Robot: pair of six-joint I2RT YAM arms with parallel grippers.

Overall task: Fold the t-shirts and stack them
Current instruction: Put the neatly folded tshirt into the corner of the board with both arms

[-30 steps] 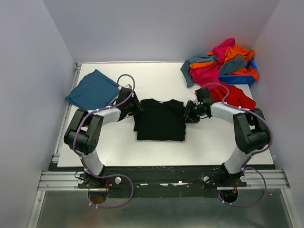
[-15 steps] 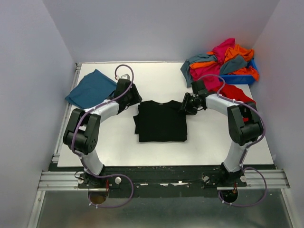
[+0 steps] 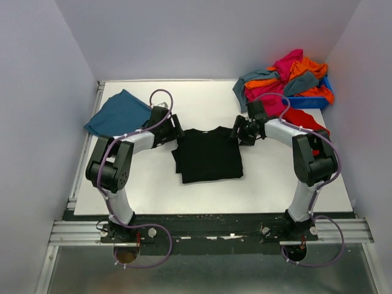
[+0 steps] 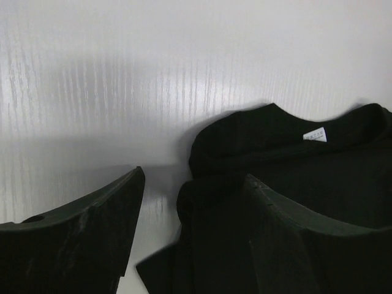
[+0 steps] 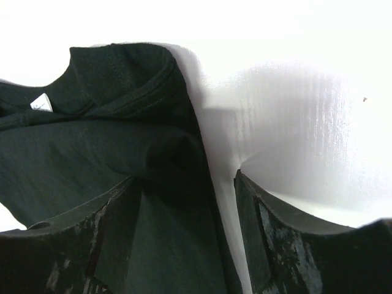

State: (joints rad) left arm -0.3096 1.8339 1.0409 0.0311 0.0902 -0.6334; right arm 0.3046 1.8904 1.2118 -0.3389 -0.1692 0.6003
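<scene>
On the left gripper (image 4: 193, 184) the fingers (image 4: 86, 233) are standing wide apart and gripping nothing, with the shoulder edge of the black t-shirt (image 4: 288, 184) lying on the table between them and its white neck tag (image 4: 314, 135) showing toward 2 o'clock in that wrist view. The right gripper (image 5: 184, 180) is gaping just as wide, also holding nothing. A folded sleeve edge of the same shirt is sitting between its fingers (image 5: 288, 245), and the collar is running off toward 11 o'clock. From the top camera both grippers are sitting low at the shirt's far corners, left at 11 o'clock and right at 1 o'clock, with the shirt lying as a rough folded rectangle mid-table, slightly skewed. The blue bin (image 3: 309, 101) is sitting at the table's 1 o'clock corner, and a heap of t-shirts (image 3: 288, 73) in magenta, orange and grey-blue is piling out of it over the rim. A red t-shirt (image 3: 305, 124) is lying just at the bin's 6 o'clock, partly under the right arm. A teal-blue t-shirt (image 3: 119, 114) is lying at 10 o'clock by the left edge. Both arms are reaching forward from their bases at 7 and 5 o'clock, elbows out, forearms angling inward. The white table (image 3: 202, 101) is standing between pale lavender walls (image 3: 208, 37), with a metal rail (image 3: 208, 229) running along its near edge.
</scene>
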